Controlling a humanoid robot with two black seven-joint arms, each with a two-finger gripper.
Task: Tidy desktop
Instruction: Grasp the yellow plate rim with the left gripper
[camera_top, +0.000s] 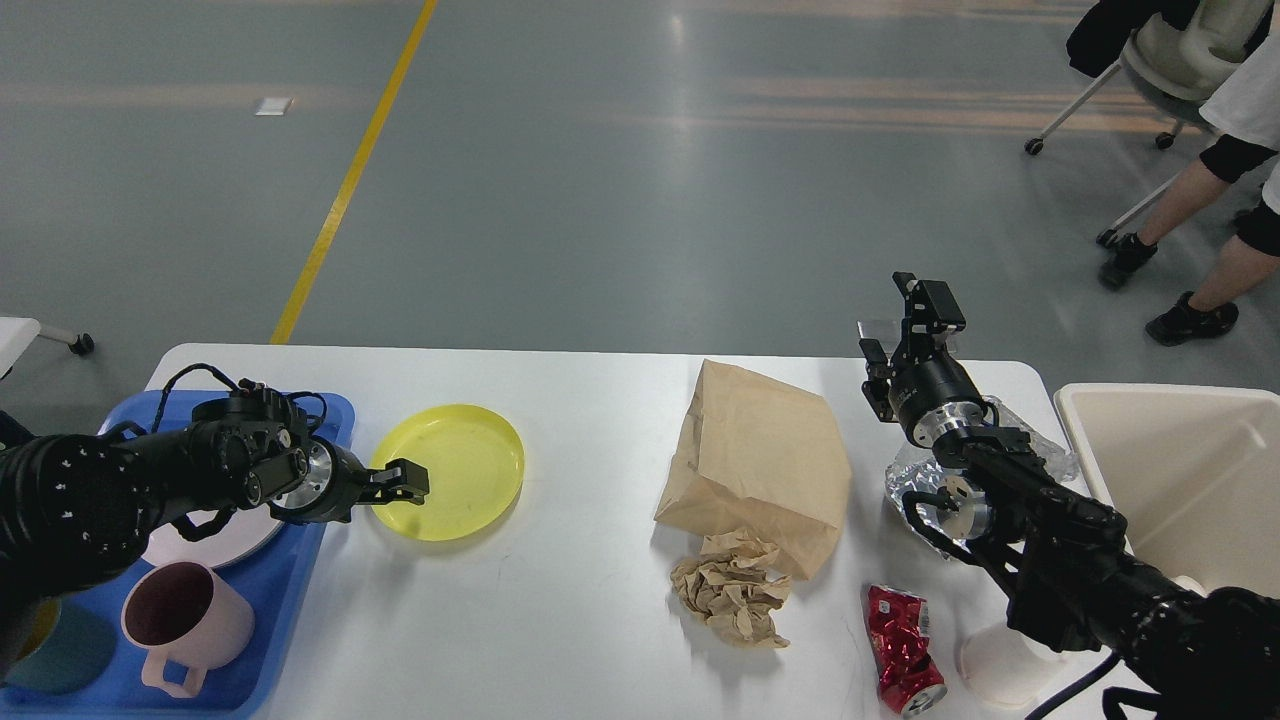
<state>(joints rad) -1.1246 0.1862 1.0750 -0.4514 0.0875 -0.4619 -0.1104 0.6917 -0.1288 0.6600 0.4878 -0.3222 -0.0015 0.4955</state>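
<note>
The desktop (580, 620) is seen as a wide white surface filling the lower half of the head view, and every place below is given relative to the yellow plate (447, 472) lying flat on its left-centre part. Far to the left of the plate, a blue tray (250, 660) rests on the desktop's left end. On the tray, a teal cup (55, 655) is seen at the edge of the view, a pink mug (185, 622) stands upright beside it, and a white plate (215, 535) lies partly hidden under the left arm. The left gripper (405, 478) is held at the plate's near-left rim; whether the rim is pinched cannot be told. To the right of the plate, a brown paper bag (760, 460) lies flat, with a crumpled paper ball (730, 595) touching its near edge. Further right, a crushed red can (905, 650) lies on its side, and crumpled foil (935, 490) is partly covered by the right arm. The right gripper (925, 305) is raised above the desktop's far edge, empty, its fingers apart. A white cup (1000, 665) is partly hidden beneath the arm. Farthest right of the plate, a cream bin (1180, 470) stands beside the desktop's end.
</note>
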